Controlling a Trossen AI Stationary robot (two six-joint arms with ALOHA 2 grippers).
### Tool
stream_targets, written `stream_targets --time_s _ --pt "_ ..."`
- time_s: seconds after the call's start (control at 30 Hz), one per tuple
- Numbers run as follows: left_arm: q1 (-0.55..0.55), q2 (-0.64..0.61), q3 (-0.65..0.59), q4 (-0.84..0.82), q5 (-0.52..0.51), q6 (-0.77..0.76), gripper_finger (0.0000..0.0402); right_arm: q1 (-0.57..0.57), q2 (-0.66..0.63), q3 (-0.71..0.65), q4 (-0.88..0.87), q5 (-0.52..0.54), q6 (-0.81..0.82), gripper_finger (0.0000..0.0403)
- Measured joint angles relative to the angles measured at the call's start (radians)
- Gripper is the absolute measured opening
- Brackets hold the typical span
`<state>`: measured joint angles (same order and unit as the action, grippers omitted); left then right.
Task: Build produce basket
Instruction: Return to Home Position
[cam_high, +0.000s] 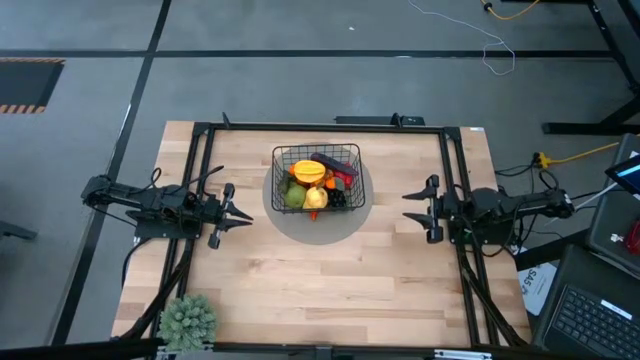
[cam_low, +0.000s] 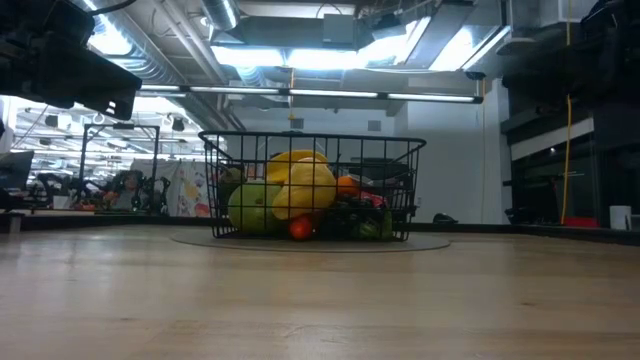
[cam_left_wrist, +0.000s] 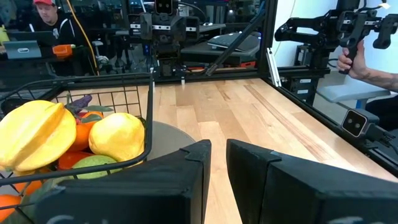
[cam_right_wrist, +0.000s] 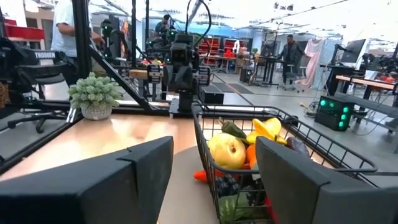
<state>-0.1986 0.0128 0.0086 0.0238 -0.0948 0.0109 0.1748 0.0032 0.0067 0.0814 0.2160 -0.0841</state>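
The black wire basket (cam_high: 316, 180) stands on a round grey mat (cam_high: 318, 226) at the table's middle, toward the far edge. It is filled with produce: a yellow star fruit (cam_left_wrist: 31, 134), a yellow lemon (cam_left_wrist: 117, 135), a green apple (cam_high: 294, 197), oranges, a purple eggplant (cam_high: 330, 162), red pieces and dark grapes (cam_right_wrist: 226, 184). My left gripper (cam_high: 248, 214) hovers left of the basket, its fingers (cam_left_wrist: 186, 171) close together and holding nothing. My right gripper (cam_high: 405, 209) hovers right of the basket, open and empty, with the basket (cam_right_wrist: 280, 155) straight ahead of it.
A spiky pale-green potted plant (cam_high: 188, 320) stands at the table's near left corner. Black frame rails run along the table's left, right and far sides. Bare wood lies between basket and near edge. A person's hand (cam_left_wrist: 354, 59) shows beyond the table, and people stand in the room behind.
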Motion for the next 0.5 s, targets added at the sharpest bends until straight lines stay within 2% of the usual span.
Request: stream_targets --time_s 0.17,0.37,0.5 --pt "0.000 0.000 0.000 0.000 0.000 0.000 0.0041 -0.019 0.000 0.000 -0.007 -0.017 0.000 0.0226" --pt "0.000 0.000 0.000 0.000 0.000 0.000 0.0041 -0.046 0.005 0.000 -0.046 -0.130 -0.012 0.0226" --pt "0.000 0.000 0.000 0.000 0.000 0.000 0.0041 -0.060 0.007 0.000 -0.045 -0.139 -0.050 0.0226"
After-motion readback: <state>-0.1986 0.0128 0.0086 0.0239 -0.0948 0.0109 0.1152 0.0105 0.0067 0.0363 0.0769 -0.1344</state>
